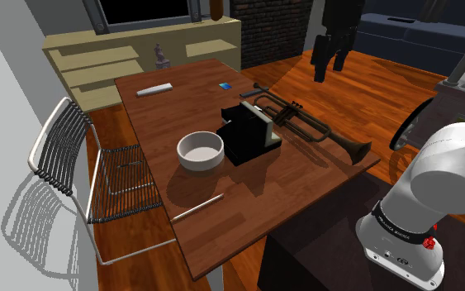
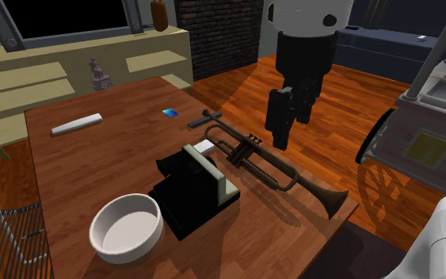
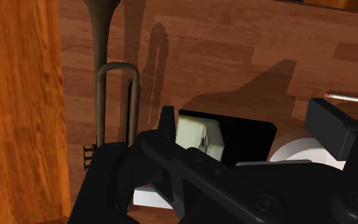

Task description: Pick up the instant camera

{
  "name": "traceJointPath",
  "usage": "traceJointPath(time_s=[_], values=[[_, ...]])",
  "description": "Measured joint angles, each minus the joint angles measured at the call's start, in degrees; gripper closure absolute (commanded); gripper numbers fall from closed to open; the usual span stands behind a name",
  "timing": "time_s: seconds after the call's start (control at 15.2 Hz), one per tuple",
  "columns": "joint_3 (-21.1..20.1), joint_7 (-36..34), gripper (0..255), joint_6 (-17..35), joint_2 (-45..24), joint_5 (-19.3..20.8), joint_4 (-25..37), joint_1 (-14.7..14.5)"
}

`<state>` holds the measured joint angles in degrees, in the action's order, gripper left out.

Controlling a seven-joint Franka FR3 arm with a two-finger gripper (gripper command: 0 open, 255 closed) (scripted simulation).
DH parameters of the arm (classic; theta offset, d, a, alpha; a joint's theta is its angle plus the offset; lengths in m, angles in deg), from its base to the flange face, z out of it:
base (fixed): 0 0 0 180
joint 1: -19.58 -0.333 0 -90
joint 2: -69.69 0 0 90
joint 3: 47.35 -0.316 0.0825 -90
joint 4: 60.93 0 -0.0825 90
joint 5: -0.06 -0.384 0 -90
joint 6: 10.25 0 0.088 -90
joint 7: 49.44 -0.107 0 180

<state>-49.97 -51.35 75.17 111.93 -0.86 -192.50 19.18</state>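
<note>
Instant camera [image 2: 196, 189] sits near the middle of the wooden table [image 1: 247, 207], black body, cream face, and it's resting free.

Closest in, the white arm [image 1: 437, 190] bulks up at the shoulder view's lower right. Then comes the table's near edge, where a thin pale rod [image 1: 197, 207] lies flat. A step farther on, a white bowl [image 1: 200, 151] stands just beside the camera on the shoulder view's left. On the camera's other side lies a dark brassy trumpet [image 1: 309, 126], also just beside it, bell toward the stand.

Up above, the gripper [image 2: 290, 131] hangs in the air, well apart from the camera, fingers spread and holding nothing.

Farther along the table we've got a small dark cross-shaped piece [image 1: 259, 88], a little blue card [image 1: 225, 86] and a white bar [image 1: 154, 89]. A wire chair [image 1: 123, 178] stands at the table's side. Right at the back, a small grey figurine [image 1: 159, 56] stands on a cream shelf unit [image 1: 98, 58], with a brick wall [image 1: 268, 29] beside it.
</note>
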Motion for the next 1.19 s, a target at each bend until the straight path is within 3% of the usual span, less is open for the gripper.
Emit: traceJointPath(time_s=[0.2,0.66,1.19], values=[[-0.21,-0.71,0,2.5,-1.47,-0.1,-0.86,0.27],[-1.69,-5.17,0,16.17,-9.79,-0.69,-4.92,1.57],[-3.14,-10.71,0,31.46,-24.46,-0.2,-3.93,3.22]])
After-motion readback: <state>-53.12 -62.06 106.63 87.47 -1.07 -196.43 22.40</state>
